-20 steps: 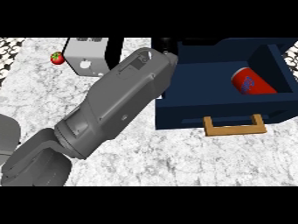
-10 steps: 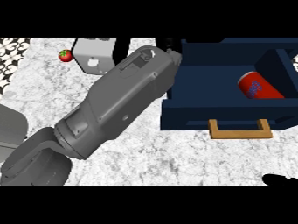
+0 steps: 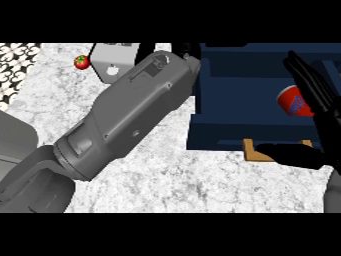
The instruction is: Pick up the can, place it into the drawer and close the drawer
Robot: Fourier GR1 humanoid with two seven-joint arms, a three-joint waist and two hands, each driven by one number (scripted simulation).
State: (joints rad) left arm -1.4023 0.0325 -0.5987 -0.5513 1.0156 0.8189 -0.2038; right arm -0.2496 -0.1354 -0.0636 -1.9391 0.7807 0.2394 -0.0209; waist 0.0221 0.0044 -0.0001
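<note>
The red can (image 3: 292,98) lies inside the open navy drawer (image 3: 225,127) at the upper right. A wooden handle (image 3: 254,151) sticks out from the drawer's front. My right hand (image 3: 334,125) comes in from the lower right, open. Its straight fingers (image 3: 311,82) point up over the drawer's right side and cover part of the can. Its thumb (image 3: 291,154) lies across the handle. My left forearm (image 3: 121,125) crosses the counter from the lower left. Only black bits of my left hand (image 3: 185,50) show at the drawer's left wall.
A small red fruit (image 3: 81,62) lies at the back left beside a pale grey block (image 3: 114,61). A patterned strip (image 3: 3,75) runs along the counter's left edge. A grey rounded body (image 3: 3,142) stands at the left. Bare marble counter (image 3: 202,185) lies in front of the drawer.
My right hand has risen from the lower right edge and now stands over the drawer's front, with its thumb on the handle. The left arm has barely moved.
</note>
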